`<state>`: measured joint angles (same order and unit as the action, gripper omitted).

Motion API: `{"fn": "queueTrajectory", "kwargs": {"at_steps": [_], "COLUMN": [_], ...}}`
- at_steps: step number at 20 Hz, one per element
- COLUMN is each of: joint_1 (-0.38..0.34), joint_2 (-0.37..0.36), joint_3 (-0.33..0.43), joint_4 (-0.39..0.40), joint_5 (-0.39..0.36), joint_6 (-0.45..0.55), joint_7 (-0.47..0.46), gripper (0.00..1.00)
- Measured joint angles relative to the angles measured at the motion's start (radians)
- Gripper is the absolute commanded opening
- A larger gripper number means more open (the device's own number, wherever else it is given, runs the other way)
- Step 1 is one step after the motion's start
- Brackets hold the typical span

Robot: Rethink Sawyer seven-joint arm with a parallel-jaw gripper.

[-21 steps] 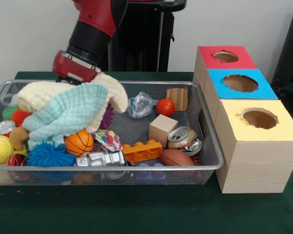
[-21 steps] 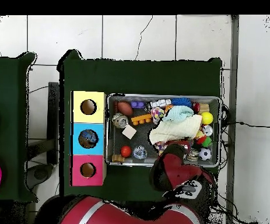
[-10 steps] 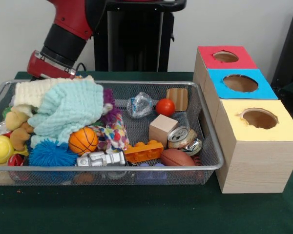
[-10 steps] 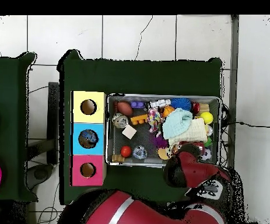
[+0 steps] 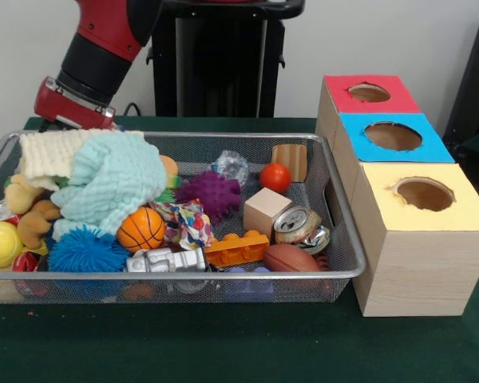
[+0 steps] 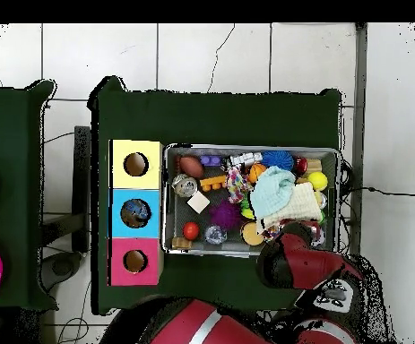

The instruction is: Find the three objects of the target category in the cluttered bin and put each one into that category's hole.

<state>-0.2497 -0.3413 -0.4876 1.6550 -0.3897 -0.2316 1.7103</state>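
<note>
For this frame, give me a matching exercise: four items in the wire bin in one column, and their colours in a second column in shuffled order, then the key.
Items:
1. spiky ball
2. toy brick
3. cube
4. folded cloth

Colours:
A. pale wood
B. light teal
C. purple
D. orange

Pairs: 1-C, 2-D, 3-A, 4-B
</note>
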Motion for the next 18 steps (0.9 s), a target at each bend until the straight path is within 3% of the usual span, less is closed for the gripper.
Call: {"fn": "queueTrajectory", "kwargs": {"at_steps": [9, 18], "joint_1": [-0.047, -0.03], "joint_2": [-0.078, -0.193], "joint_3": [0.082, 0.107], "joint_4": [0.001, 0.002], "joint_5": [-0.063, -0.073], "joint_6": [0.057, 0.175], "joint_7": [0.0, 0.0], "gripper": [1.0, 1.0]}}
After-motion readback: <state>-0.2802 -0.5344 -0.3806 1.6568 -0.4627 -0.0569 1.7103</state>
